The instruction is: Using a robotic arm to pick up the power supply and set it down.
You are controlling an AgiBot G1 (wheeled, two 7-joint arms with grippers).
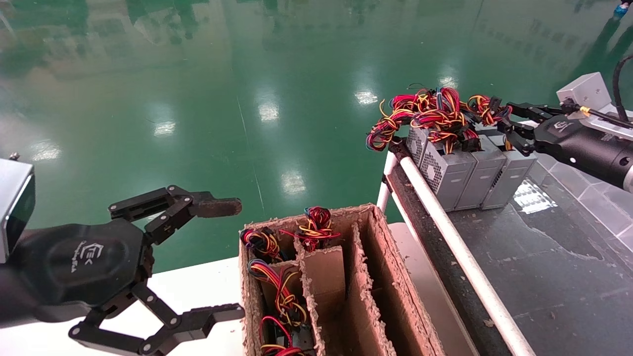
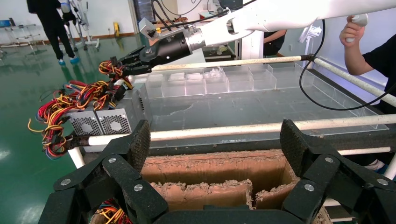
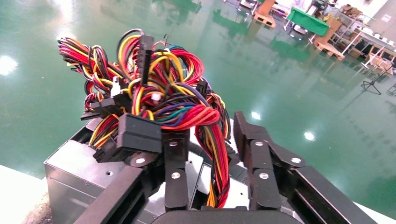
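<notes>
Grey metal power supply [image 1: 509, 175] stands on dark table [image 1: 544, 257], last in row of three near rail [image 1: 445, 227]. Right gripper [image 1: 509, 126] at its top, fingers narrowly parted around wire bundle [image 3: 205, 135]; grip unclear. Left gripper [image 1: 232, 259] parked wide open beside cardboard carton [image 1: 376, 277] holding more wired units.

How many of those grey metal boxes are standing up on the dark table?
3, side by side at the table's far corner: the left, middle and right grey boxes, under tangled wires. More may lie hidden in the cardboard carton.
</notes>
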